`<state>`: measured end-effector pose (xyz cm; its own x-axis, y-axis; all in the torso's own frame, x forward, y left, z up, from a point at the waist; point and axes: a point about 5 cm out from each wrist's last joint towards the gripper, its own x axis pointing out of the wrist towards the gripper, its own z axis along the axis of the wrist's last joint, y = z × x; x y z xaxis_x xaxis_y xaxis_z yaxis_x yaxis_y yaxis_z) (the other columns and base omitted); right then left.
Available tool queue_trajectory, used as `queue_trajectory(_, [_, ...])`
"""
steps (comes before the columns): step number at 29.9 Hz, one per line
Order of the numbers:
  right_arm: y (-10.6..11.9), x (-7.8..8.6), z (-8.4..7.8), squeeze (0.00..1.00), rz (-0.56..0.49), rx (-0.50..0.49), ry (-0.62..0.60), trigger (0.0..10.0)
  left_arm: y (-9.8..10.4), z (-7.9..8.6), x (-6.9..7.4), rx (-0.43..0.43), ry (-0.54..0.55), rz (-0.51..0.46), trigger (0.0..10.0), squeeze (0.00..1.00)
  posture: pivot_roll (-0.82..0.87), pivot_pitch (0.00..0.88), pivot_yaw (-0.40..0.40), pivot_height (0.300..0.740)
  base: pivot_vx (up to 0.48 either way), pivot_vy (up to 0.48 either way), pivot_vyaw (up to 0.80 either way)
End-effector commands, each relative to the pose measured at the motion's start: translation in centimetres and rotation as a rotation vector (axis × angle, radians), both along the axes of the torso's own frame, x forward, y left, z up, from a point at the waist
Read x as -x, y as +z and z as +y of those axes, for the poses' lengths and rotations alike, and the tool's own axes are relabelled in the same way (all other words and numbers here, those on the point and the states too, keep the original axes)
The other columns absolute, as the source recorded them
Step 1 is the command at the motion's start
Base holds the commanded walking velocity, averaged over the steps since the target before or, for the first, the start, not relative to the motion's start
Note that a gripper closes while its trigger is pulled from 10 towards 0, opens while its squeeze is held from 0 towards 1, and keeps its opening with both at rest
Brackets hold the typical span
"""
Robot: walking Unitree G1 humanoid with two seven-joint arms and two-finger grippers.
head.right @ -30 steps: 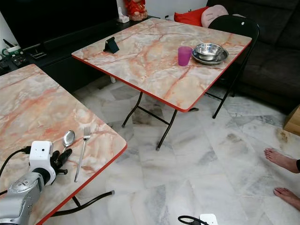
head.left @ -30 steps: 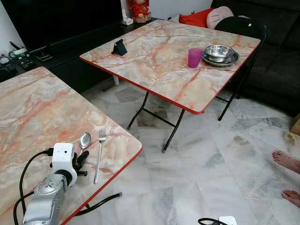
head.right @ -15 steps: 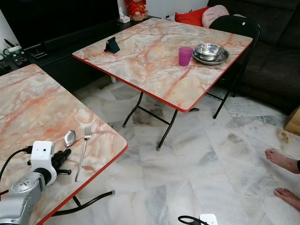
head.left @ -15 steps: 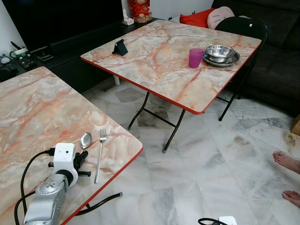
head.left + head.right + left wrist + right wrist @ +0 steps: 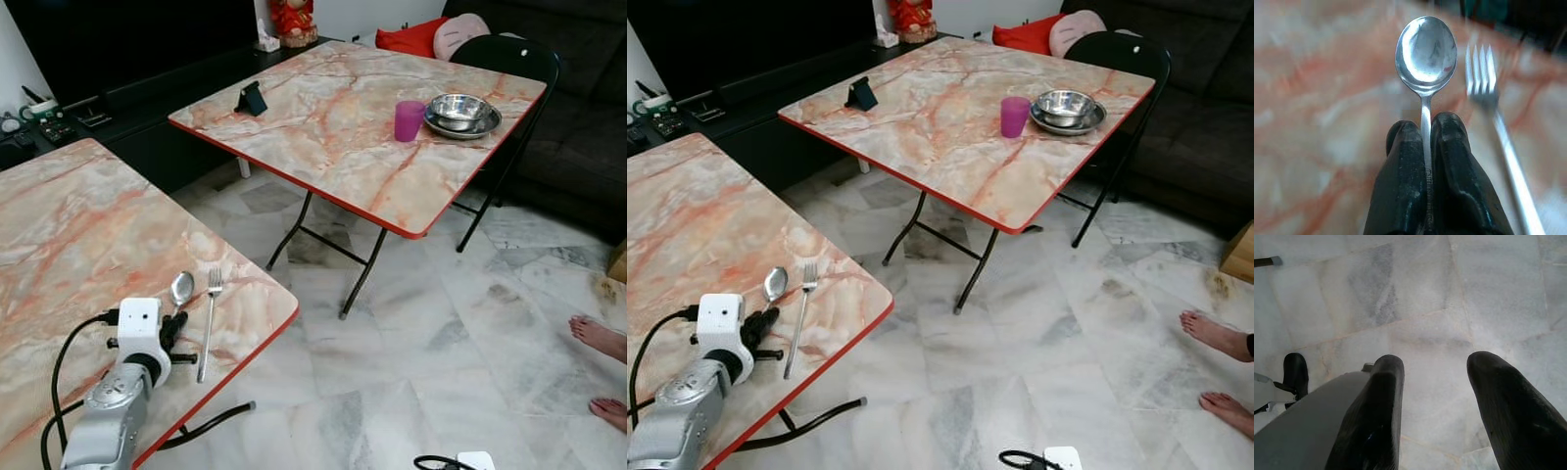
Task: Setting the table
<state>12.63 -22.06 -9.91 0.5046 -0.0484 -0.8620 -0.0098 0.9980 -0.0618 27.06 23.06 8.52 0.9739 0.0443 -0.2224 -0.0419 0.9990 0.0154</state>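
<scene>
Ahead of the left gripper and well apart from it across pale marble floor, a second marble-patterned table with a red edge, bearing a purple cup, a steel bowl nested on a steel plate just beside the cup, and a small dark stand toward its far corner. Beyond that table, a black chair and a dark sofa. Directly under the left gripper, the near marble table, its red-edged corner just to the gripper's right. Far off to the right on the floor, a person's bare feet. Just right of the gripper's fingers, lying flat on the near table — a fork, tines pointing away, close beside the spoon but not touching it. Pinched between the narrow-closed black fingers — the handle of the spoon, bowl facing up and jutting forward past the fingertips, low over the tabletop. Right gripper hanging above the floor tiles, fingers spread wide, nothing between them.
</scene>
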Motion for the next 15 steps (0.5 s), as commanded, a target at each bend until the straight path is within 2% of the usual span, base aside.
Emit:
queue_trajectory(1, [-0.1,0.2,0.1,0.0,0.012,0.001,0.008,10.0,1.5,0.4,0.0,0.014,0.024,-0.094,0.0,0.0,0.0,0.0,0.021,0.732,0.0,0.0,0.0])
queue_trajectory(2, [-0.1,0.2,0.1,0.0,0.012,0.001,0.008,10.0,1.5,0.4,0.0,0.014,0.024,-0.094,0.0,0.0,0.0,0.0,0.021,0.732,0.0,0.0,0.0])
queue_trajectory(3, [-0.1,0.2,0.1,0.0,0.012,0.001,0.008,10.0,2.0,0.4,0.0,0.017,0.035,-0.124,9.4,0.0,0.0,0.0,0.02,0.732,0.0,0.0,0.0])
queue_trajectory(4, [-0.1,0.2,0.1,0.0,0.013,0.001,0.009,10.0,2.3,0.4,0.0,0.019,0.052,-0.149,10.0,0.0,0.0,0.0,0.02,0.732,0.0,0.0,0.0])
queue_trajectory(9, [-0.1,0.3,0.1,0.0,0.014,0.001,0.009,10.0,2.8,0.3,0.2,0.0,0.085,-0.191,10.0,0.0,0.0,0.0,0.021,0.732,0.0,0.0,0.0])
queue_trajectory(11, [-0.1,0.3,0.1,0.0,0.014,0.001,0.009,10.0,3.1,-0.1,0.4,-0.019,0.113,-0.228,10.0,0.0,0.0,0.0,0.023,0.732,0.0,0.0,0.0])
queue_trajectory(15, [-0.1,0.3,0.1,0.0,0.013,0.001,0.01,10.0,2.8,-0.8,0.6,-0.037,0.11,-0.242,10.0,0.0,-0.01,0.0,0.027,0.732,0.0,0.0,0.0])
